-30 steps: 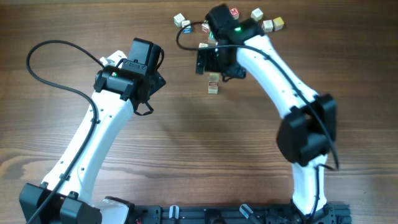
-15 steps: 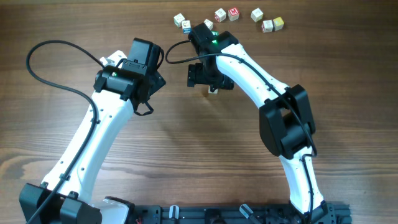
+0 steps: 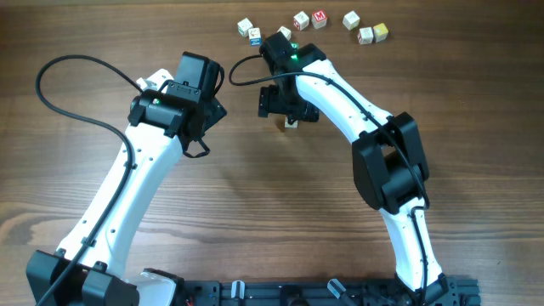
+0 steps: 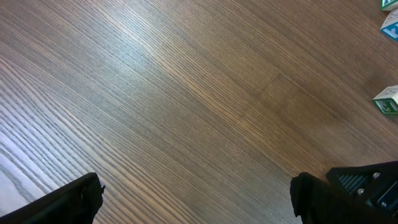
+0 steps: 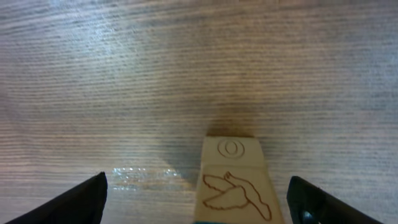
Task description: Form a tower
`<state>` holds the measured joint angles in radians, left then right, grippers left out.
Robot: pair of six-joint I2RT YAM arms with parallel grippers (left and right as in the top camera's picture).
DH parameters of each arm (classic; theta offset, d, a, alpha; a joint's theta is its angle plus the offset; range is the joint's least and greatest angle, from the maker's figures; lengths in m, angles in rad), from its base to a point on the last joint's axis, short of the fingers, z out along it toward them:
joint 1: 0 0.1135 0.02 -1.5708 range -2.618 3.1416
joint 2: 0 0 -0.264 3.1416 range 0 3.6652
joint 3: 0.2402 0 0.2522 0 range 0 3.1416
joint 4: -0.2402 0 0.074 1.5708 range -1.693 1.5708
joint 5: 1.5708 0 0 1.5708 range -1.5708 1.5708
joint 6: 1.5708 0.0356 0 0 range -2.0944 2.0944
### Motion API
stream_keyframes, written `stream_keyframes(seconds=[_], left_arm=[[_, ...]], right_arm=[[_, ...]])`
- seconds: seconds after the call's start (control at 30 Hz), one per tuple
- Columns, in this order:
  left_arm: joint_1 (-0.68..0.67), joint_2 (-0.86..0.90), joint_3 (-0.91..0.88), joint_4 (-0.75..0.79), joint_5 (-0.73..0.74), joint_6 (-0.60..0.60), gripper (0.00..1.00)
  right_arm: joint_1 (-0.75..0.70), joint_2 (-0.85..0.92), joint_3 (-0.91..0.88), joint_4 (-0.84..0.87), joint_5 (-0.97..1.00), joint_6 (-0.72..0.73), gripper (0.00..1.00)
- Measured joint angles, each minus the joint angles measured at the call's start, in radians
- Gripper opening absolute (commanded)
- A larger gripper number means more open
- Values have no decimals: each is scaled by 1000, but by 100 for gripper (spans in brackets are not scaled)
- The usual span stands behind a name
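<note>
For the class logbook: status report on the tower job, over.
Left gripper open, over bare table. Right gripper open, straddling tower, no contact. Loose cubes well aside.

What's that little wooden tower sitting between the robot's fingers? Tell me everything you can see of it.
The tower is a pale, bare-wood column standing upright on the wooden table, apparently two stacked cubes. The side shown carries reddish-brown outlines: an O on the farther cube, a flying bird on the nearer. The right gripper straddles it, fingers open wide and clear of both sides. Overhead, it is mostly hidden.
</note>
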<state>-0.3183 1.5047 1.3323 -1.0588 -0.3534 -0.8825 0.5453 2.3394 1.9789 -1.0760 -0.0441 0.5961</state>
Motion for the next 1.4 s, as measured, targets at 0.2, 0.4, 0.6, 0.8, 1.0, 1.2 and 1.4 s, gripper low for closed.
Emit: stream_keyframes(seconds=[0.2, 0.4, 0.6, 0.8, 1.0, 1.2, 1.4], left_arm=[[0, 0, 0, 0, 0, 0, 100], [0, 0, 0, 0, 0, 0, 100], [0, 0, 0, 0, 0, 0, 100], [0, 0, 0, 0, 0, 0, 100], [0, 0, 0, 0, 0, 0, 100], [0, 0, 0, 0, 0, 0, 100], [0, 0, 0, 0, 0, 0, 100]], right_arm=[[-1, -2, 7, -11, -6, -34, 99], [-16, -126, 74, -109, 5, -45, 100], [-39, -478, 121, -138, 166, -46, 100], [-54, -660, 137, -189, 419, -56, 100], [-193, -644, 97, -203, 461, -66, 54], [-307, -574, -86, -38, 263, -72, 14], [-309, -445, -294, 160, 28, -64, 12]])
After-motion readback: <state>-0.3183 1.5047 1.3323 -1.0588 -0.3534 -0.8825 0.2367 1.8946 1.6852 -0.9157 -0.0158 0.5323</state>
